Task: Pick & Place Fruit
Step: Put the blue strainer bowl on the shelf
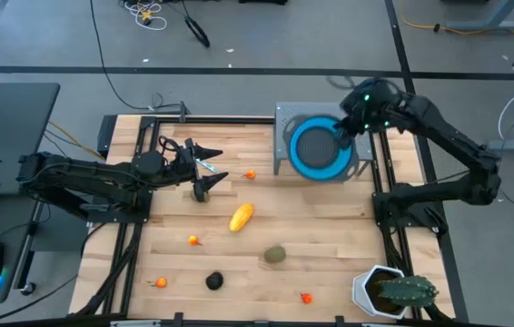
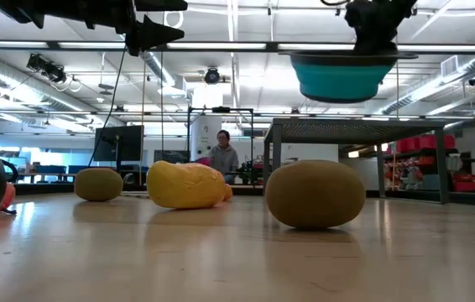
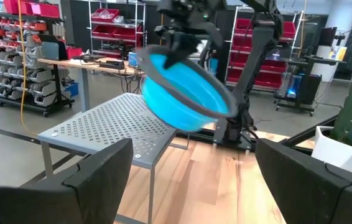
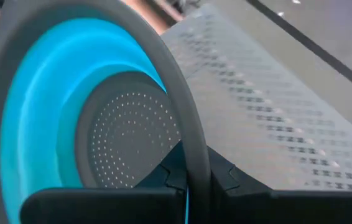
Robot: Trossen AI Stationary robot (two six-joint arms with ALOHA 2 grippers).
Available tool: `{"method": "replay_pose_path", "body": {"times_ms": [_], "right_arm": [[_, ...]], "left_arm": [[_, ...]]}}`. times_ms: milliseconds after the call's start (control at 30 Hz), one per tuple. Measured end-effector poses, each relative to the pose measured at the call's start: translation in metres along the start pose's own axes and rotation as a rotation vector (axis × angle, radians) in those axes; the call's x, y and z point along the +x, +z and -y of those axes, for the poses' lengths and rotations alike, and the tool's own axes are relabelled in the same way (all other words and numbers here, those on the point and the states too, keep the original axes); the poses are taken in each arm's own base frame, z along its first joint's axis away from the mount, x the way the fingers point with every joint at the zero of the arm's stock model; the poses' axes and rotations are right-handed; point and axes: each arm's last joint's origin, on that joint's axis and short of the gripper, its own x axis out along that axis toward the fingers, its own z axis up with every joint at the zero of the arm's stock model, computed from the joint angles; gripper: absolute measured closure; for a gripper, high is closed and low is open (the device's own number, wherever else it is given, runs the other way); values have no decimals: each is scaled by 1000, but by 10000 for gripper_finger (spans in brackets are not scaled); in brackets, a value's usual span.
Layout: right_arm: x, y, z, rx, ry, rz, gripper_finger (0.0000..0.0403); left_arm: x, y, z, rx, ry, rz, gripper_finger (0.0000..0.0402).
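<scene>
The right gripper (image 1: 342,136), pinched on the rim of the blue bowl (image 1: 319,150), holds it above the perforated shelf (image 1: 286,123) at the far right, while the left gripper (image 1: 204,170) hangs wide, holding nothing, left of centre over the table (image 1: 330,236), so the bowl seems to need setting down before the yellow fruit (image 1: 241,217), just near of that gripper, is picked.

The dark, six-jointed left arm reaches in high from the left edge of the counter, its two-fingered left tool (image 1: 204,169) held in the air with both fingers spread wide and nothing between them. The matching right arm bends in from the right edge and stretches toward the far side, its right tool (image 1: 342,138) raised high, fingers clamped tight on a rim.
</scene>
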Motion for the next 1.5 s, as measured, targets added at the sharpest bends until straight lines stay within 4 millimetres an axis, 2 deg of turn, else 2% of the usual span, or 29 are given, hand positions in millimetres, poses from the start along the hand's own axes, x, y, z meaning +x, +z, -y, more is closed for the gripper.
{"method": "replay_pose_path", "body": {"times_ms": [333,633,800,1000,1333,1500], "right_arm": [[-11,-3,59,305,-41,50,380],[-11,-15,93,508,-69,-23,379],[-5,-15,102,547,-22,-35,379],[1,-14,107,575,-46,-55,379],[4,-14,103,562,-81,-75,380],[7,-12,97,522,-154,-101,380]], "left_arm": [[0,0,0,-23,-2,0,54],[0,-1,1,-17,-27,-7,54],[0,-1,1,1,-26,-7,54],[0,-1,1,1,-25,-7,54],[0,-1,1,1,-25,-8,54],[0,-1,1,2,-25,-8,54]]}}
